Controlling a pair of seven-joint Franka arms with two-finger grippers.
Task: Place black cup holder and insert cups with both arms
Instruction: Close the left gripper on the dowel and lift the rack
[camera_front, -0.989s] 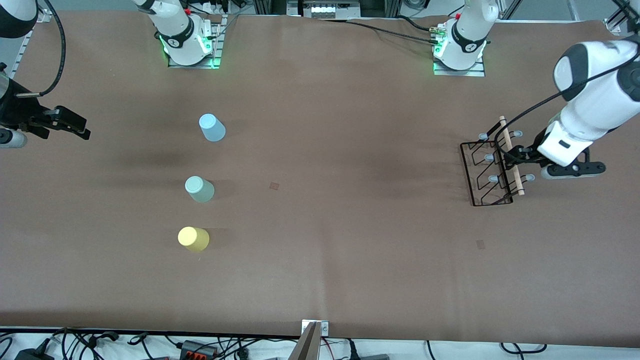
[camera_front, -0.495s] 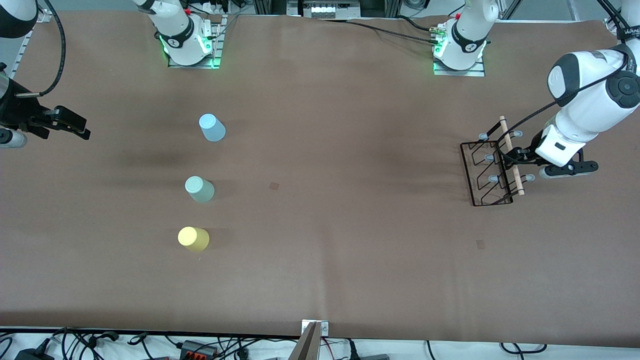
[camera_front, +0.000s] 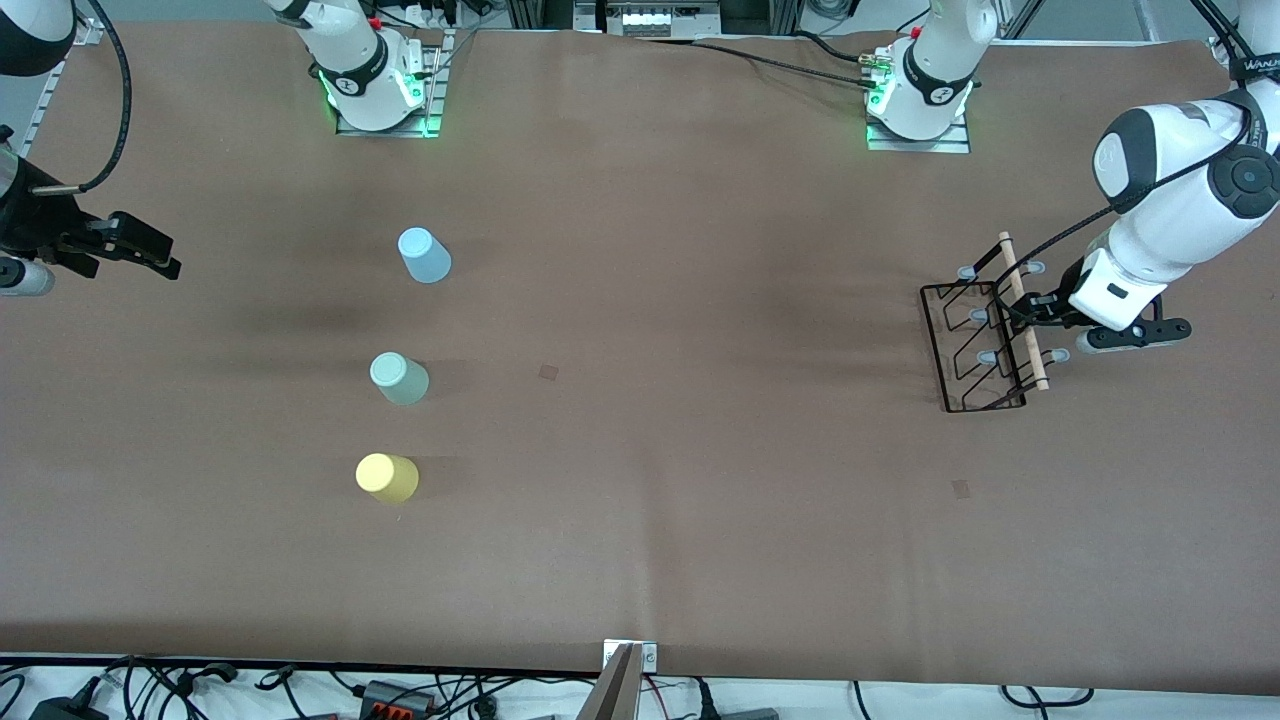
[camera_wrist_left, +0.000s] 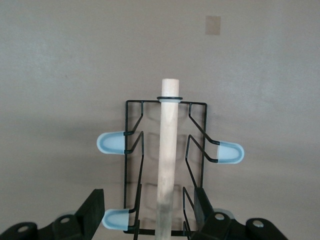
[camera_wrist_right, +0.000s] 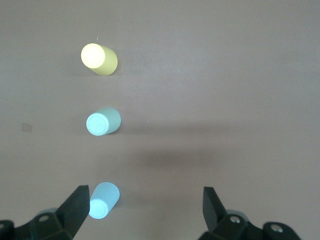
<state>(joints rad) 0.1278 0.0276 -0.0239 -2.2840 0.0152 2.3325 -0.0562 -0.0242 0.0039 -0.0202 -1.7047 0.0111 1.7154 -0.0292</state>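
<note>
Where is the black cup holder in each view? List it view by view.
Front view: black cup holder at the left arm's end of the table, left pincer at its wooden rod.
Left wrist view: fills the centre, rod between the open fingers.
Right wrist view: not in it.
Shared landmark: the rod.

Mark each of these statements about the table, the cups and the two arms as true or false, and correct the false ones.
1. The three cups stand upside down on the table. True.
2. The yellow cup is the one nearest the front camera. True.
3. The rack already holds a cup. False: its pegs are bare.
4. The left gripper has open jaws on either side of the rack's wooden rod. True.
5. The right gripper holds the blue cup. False: it waits with open jaws, holding nothing.
6. The green cup lies on its side. False: it stands upside down.
</note>
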